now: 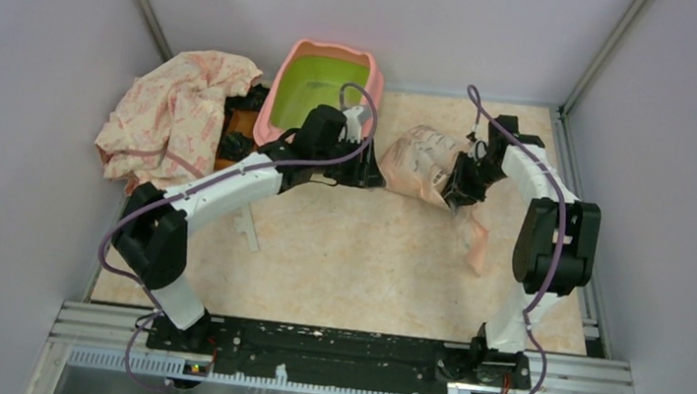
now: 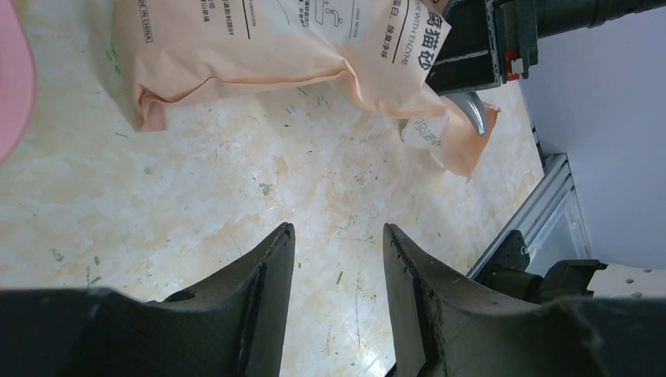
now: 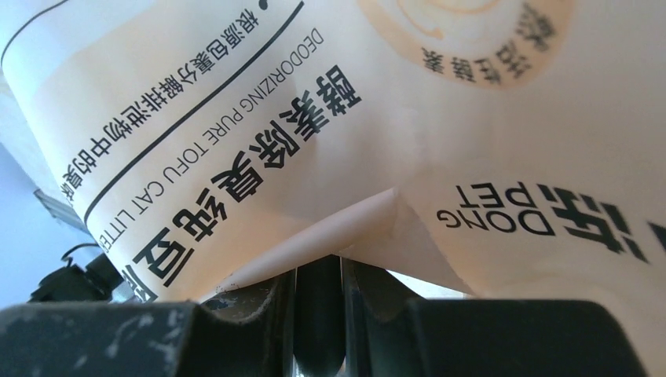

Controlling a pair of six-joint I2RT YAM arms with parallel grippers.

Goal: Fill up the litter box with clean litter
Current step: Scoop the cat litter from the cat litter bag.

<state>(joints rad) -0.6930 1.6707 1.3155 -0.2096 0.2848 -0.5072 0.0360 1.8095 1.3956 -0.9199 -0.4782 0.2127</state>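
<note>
Right end effector (image 3: 318, 263) tight on black-handled cutting tool at peach bag (image 1: 420, 161); left end effector (image 2: 338, 236) half-open, empty, beside litter box (image 1: 283, 85), cloth (image 1: 176, 108) beyond.

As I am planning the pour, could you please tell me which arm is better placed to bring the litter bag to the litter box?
Probably the left: the right pincer is shut on the black handle of a cutting tool. The left pincer hangs open and empty near the litter box.

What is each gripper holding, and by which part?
The right gripper holds a cutting tool by its black handle; the left gripper holds nothing.
</note>
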